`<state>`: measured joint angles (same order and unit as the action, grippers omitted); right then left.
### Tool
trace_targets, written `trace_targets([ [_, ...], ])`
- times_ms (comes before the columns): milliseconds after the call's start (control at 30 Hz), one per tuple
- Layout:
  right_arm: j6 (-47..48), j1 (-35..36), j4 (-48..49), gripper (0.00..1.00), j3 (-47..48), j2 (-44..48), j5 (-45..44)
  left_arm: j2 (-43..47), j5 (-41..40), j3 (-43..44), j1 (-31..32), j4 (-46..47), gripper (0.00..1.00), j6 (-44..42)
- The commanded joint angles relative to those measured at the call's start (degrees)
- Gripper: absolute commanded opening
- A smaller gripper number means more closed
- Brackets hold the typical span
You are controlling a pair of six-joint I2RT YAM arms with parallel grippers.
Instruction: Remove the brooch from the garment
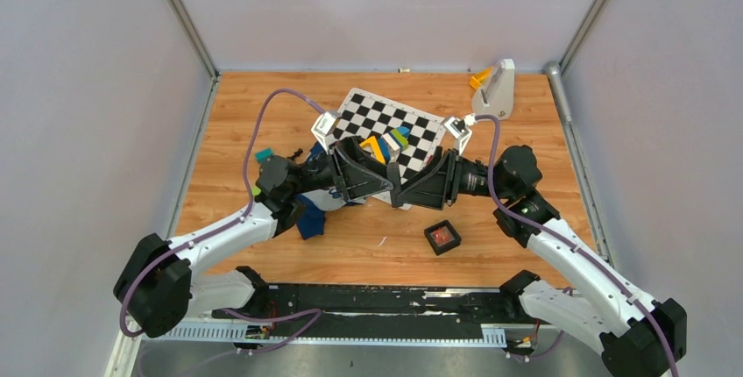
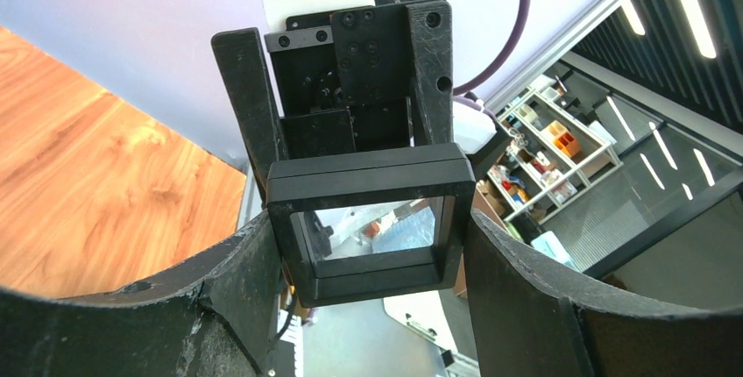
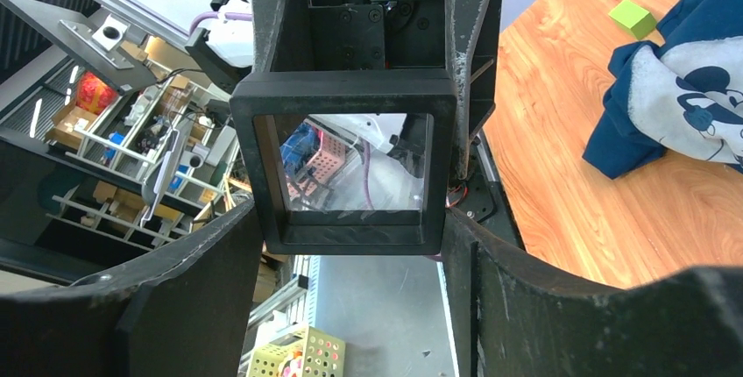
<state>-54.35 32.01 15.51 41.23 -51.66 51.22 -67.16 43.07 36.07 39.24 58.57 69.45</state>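
Left end effector [image 2: 370,250] and right end effector [image 3: 350,245], both tight on one square, matte-black, clear-windowed frame [image 2: 372,175].

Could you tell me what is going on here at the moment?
Both arms meet above the middle of the table. The left gripper and the right gripper each appear clamped on the same black square frame with a clear window, held in the air. The navy garment lies crumpled by the left arm. A small black case nearby holds something orange-red, perhaps the brooch.
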Motion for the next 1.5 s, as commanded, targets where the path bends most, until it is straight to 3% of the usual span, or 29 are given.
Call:
trace_targets([
  [0, -7.63, -0.94, 9.94, 0.09, 0.63, 1.74, 3.98, 2.01, 3.9, -0.44, -0.54, 5.85, 0.0, -1.45],
  [133, -6.39, -0.98, 8.98, 0.11, 1.26, 1.55, 3.99, 1.77, 3.95, -0.2, -0.57, 5.7, 0.0, -1.51],
  [233, -0.66, -0.91, 1.17, 0.12, 3.59, 1.77, 2.02, 2.11, 3.9, 0.29, -0.55, 2.81, 0.0, -2.52],
  [300, 3.24, -0.9, -4.46, 0.11, 5.34, 1.82, 0.46, 2.79, 3.39, 0.48, -0.56, 0.77, 0.21, -3.63],
  [333, 4.33, -0.91, -6.03, 0.11, 5.62, 1.82, -0.05, 3.02, 2.65, 0.44, -0.57, 0.28, 0.43, -4.24],
  [433, 5.98, -0.91, -8.2, 0.12, 5.64, 1.53, -1.29, 4.62, 0.96, 0.24, -0.53, -2.68, 0.75, -6.35],
  [633, 8.42, -0.74, -10.83, 0.12, 6.07, -0.11, -2.61, 5.66, -0.55, 1.31, -0.57, -8.47, 0.9, -8.83],
  [833, 10.3, -0.23, -12.42, 0.12, 6.66, -1.48, -3.06, 5.58, -1.79, 2.13, -0.53, -11.15, 0.99, -10.19],
  [933, 10.69, 0.17, -12.52, 0.12, 6.75, -2.0, -2.75, 5.32, -2.1, 2.51, -0.57, -11.2, 1.0, -10.36],
  [1133, 10.73, 0.73, -12.06, 0.12, 6.45, -2.32, -2.06, 4.75, -2.51, 2.47, -0.57, -9.04, 0.79, -9.55],
  [1233, 10.62, 0.86, -11.5, 0.12, 6.17, -2.31, -1.39, 4.46, -2.68, 2.26, -0.62, -7.28, 0.74, -8.61],
  [1300, 10.58, 0.94, -11.47, 0.12, 6.07, -2.29, -1.14, 4.31, -2.74, 1.98, -0.76, -5.77, 0.76, -7.64],
  [1400, 10.83, 0.95, -11.62, 0.13, 5.75, -1.82, -1.41, 4.35, -2.82, 1.37, -1.33, -3.0, 0.88, -6.12],
  [1467, 10.84, 0.95, -11.64, 0.13, 5.7, -1.53, -1.56, 4.66, -3.01, 1.06, -1.77, -2.63, 0.89, -5.8],
])
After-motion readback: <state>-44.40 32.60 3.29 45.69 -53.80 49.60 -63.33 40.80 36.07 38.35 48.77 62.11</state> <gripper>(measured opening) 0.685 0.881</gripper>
